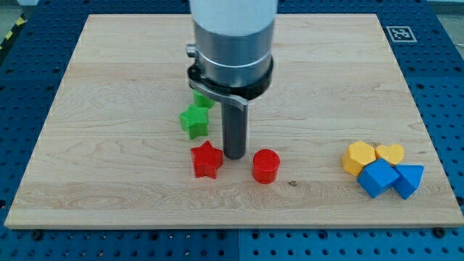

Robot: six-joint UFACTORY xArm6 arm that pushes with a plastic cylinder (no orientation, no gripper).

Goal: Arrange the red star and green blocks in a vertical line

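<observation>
A red star block (206,160) lies on the wooden board (109,109) below the board's middle. My tip (234,156) stands just to its right, very close to it, between the star and a red cylinder (265,166). A green star-shaped block (194,120) sits above the red star. A second green block (203,99) lies just above that one, partly hidden behind the arm, so its shape is unclear.
At the view's lower right is a cluster: a yellow hexagonal block (359,157), a yellow heart (391,153), a blue cube (378,177) and a blue triangular block (409,180). The arm's wide grey body (232,43) covers the board's upper middle.
</observation>
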